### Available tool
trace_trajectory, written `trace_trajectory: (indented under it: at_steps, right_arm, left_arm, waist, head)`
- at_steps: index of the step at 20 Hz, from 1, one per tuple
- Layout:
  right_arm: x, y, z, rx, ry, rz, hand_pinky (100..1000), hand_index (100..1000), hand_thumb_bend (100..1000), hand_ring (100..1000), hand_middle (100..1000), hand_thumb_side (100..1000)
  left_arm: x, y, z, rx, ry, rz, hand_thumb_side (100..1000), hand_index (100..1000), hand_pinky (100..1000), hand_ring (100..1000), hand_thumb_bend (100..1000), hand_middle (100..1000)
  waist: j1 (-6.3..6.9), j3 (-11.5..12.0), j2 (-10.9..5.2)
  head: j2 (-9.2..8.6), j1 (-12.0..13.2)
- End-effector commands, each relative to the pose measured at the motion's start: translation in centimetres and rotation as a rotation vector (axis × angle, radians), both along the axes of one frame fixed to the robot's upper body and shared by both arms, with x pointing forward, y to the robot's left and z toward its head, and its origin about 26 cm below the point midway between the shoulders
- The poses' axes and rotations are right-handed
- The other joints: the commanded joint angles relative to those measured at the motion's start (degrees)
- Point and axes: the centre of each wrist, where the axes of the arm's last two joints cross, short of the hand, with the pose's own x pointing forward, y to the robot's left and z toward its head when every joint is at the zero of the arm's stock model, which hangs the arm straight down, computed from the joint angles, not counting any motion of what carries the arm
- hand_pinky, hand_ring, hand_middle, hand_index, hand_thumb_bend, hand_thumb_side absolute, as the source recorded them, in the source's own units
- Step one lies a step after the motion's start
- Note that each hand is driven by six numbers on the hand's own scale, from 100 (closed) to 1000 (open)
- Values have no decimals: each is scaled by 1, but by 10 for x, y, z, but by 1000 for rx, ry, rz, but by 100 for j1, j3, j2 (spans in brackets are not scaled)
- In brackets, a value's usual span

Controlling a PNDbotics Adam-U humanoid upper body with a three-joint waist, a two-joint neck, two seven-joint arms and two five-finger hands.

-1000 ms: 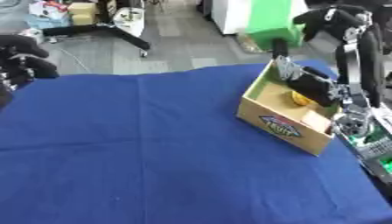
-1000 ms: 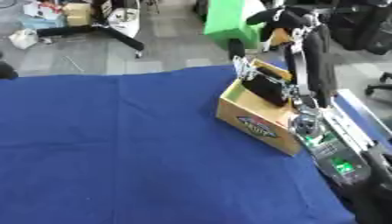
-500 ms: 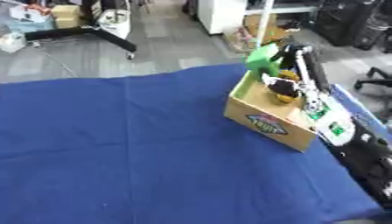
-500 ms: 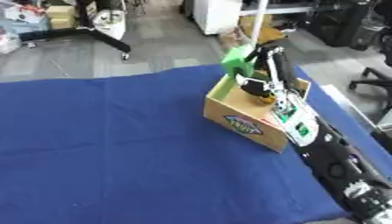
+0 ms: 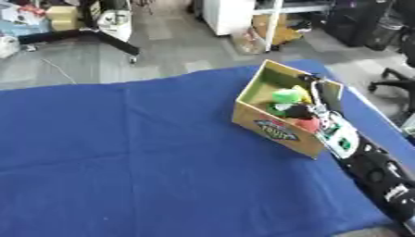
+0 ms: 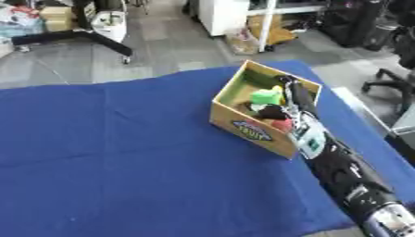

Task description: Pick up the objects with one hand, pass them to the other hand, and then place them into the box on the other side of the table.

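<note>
On the blue-cloth tabletop [image 5: 122,152] we judge the placing step: right arm lies along the right edge, right hand [image 5: 312,99] reaching into the open cardboard box [image 5: 275,132]. We see its fingers opened. Small green object [image 5: 286,96] sits inside. Next move calls for lifting clear. Left hand unseen.

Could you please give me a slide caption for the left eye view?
Right robot hand reaches into the cardboard box over the green object.
</note>
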Motion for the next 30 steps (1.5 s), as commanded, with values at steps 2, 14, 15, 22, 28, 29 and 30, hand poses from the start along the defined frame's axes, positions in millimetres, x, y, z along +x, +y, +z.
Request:
trace_trajectory:
  at_steps: [2,14,15,22,28,29,30]
  right_arm:
    - [-11,-15,51,-57,-171,-7,759,848,705,795,856,452]
    - [-96,40,118,102,-679,104,733,820,521,772,814,356]
    - [-104,45,119,115,-701,114,730,819,512,770,809,354]
    - [-132,71,108,192,-778,222,710,814,465,751,783,346]
    - [-133,94,81,305,-764,307,682,797,433,722,756,356]
    - [-134,98,76,334,-758,308,677,793,431,718,751,355]
    - [-134,102,71,373,-750,309,675,791,429,716,750,355]
  left_arm:
    - [-2,6,6,12,-36,36,711,730,758,660,617,634]
    - [-4,21,-10,79,-94,220,713,740,764,680,605,652]
    - [-4,22,-12,80,-96,237,713,740,765,681,603,653]
    - [-5,24,-26,72,-88,340,706,741,765,683,586,657]
    - [-11,19,-37,58,-101,438,717,748,769,686,564,661]
    - [-11,17,-39,53,-99,448,719,749,769,687,558,663]
    - [-11,15,-41,48,-97,459,721,750,769,687,552,663]
  waist:
    - [16,-26,-87]
    - [-25,-182,-97]
    - [-27,-197,-100]
    - [-25,-257,-113]
    - [-19,-303,-106]
    - [-19,-306,-107]
    - [-19,-308,-110]
  head:
    - [3,155]
    - [88,1078]
    - [93,1158]
    - [94,1682]
    - [45,1857]
    - [62,1862]
    - [80,1872]
